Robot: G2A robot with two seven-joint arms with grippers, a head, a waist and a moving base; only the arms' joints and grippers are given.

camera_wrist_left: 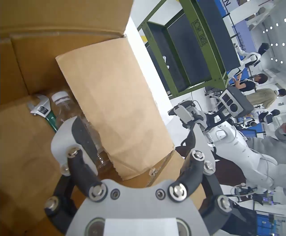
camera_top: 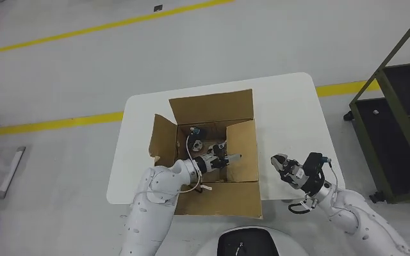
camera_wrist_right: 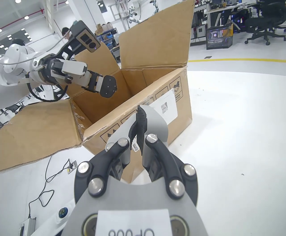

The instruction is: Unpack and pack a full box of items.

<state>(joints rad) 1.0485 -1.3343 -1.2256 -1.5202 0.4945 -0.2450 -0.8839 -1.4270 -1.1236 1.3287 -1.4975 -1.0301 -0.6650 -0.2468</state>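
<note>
Clear plastic bottle (camera_wrist_left: 63, 111) looks light, slick, crushable: take its middle gently with the left gripper (camera_wrist_left: 130, 130), fingers spread; right gripper (camera_wrist_right: 139, 120) fingers are pressed together

I'm running this from afar, and the place reads as a robotics lab set in a large industrial hall. The floor (camera_top: 77, 77) is pale and glossy, marked with long yellow lines (camera_top: 115, 24). A green metal rack (camera_wrist_left: 201, 55) with dark shelves stands near my white tabletop (camera_top: 288, 109). Farther off I can see other white robots (camera_wrist_left: 250, 57), a lit computer case (camera_wrist_right: 219, 36) by the desks, black office chairs (camera_wrist_right: 263, 20), and rows of ceiling spotlights (camera_wrist_right: 26, 17).
</note>
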